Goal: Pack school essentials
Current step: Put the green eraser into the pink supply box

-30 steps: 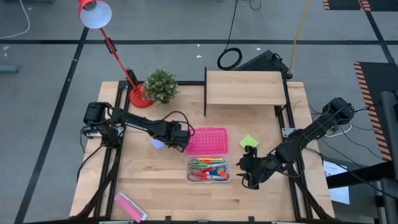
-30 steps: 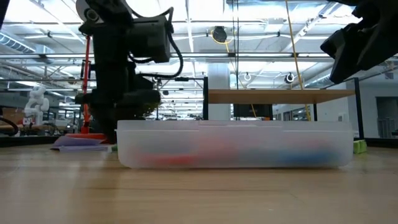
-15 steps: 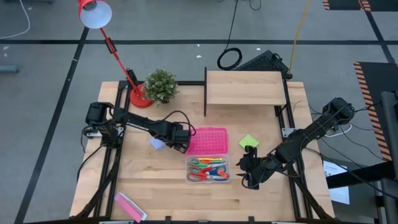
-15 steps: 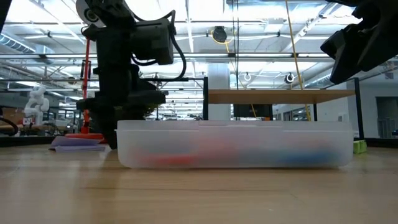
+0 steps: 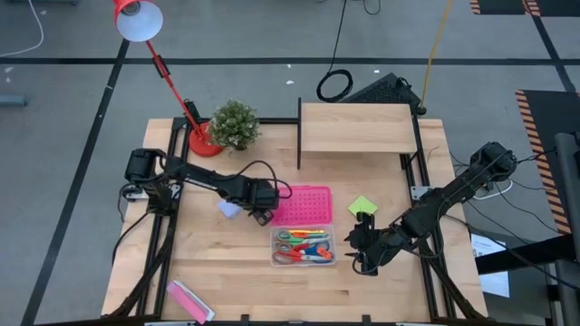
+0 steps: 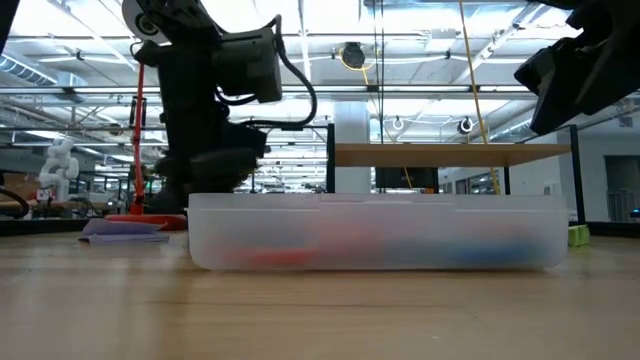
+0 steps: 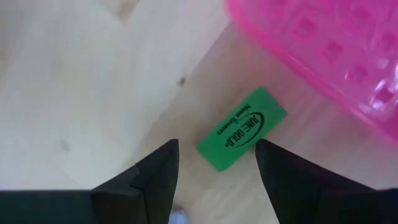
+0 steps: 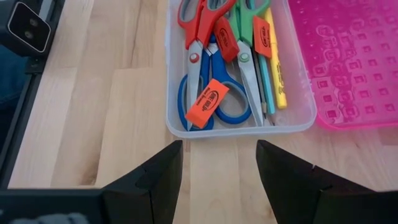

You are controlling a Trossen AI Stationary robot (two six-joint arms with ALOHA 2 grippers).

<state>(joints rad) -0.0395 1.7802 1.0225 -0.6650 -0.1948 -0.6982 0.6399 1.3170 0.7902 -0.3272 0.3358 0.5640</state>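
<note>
While one clear box (image 5: 304,246) at the table's (image 5: 227,281) six o'clock holds three scissors (image 8: 208,93), the left gripper (image 7: 214,163) hangs spread over one green eraser (image 7: 242,128) beside the pink lid (image 5: 302,205). At four o'clock the right gripper (image 8: 217,163) waits, parted.

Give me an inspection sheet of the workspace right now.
Surface: wooden table, bare wood.
Job's things: clear box holds scissors, pens and orange erasers; green eraser lies beside the pink lid; green note pad and pale-blue note pad lie outside the box.
Clutter: pink packet, plant, red lamp, wooden shelf.
Pincers: left pincer open, over the green eraser; right pincer open, beside the box, empty.
Cables: black coil behind the shelf.
Surroundings: grey floor, lab hall.
</note>
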